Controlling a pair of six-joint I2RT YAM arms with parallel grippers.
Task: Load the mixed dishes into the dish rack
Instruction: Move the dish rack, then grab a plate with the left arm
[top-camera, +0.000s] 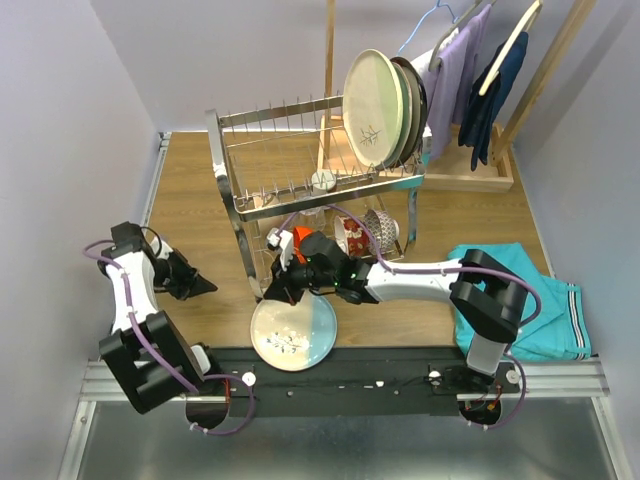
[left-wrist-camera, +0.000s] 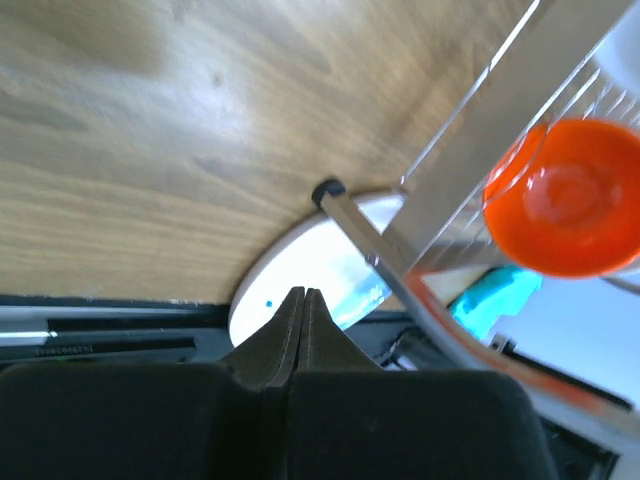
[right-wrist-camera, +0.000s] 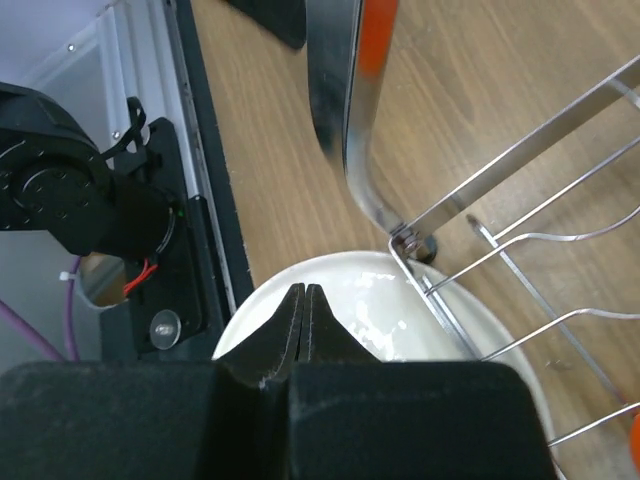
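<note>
Top external view: a glossy cream and pale-blue round plate (top-camera: 293, 335) lies flat at the wooden table's (top-camera: 190, 200) near edge, beside the front leg of the two-tier chrome wire dish rack (top-camera: 300, 180) — large cream plates (top-camera: 380, 105) stand upright on its upper tier and a small orange bowl (top-camera: 300, 238) sits below. A teal folded cloth (top-camera: 530, 300) lies to the right. The right gripper (top-camera: 275, 293), arm stretched leftward, hovers over the plate with fingers pressed together, empty. The left gripper (top-camera: 208, 285), arm folded, points toward the rack — also closed, empty.

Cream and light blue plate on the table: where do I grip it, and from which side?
Probably the rim at its left edge, coming in low from the left. The cream and light blue plate lies flat, and the dish rack crowds its far rim.
</note>
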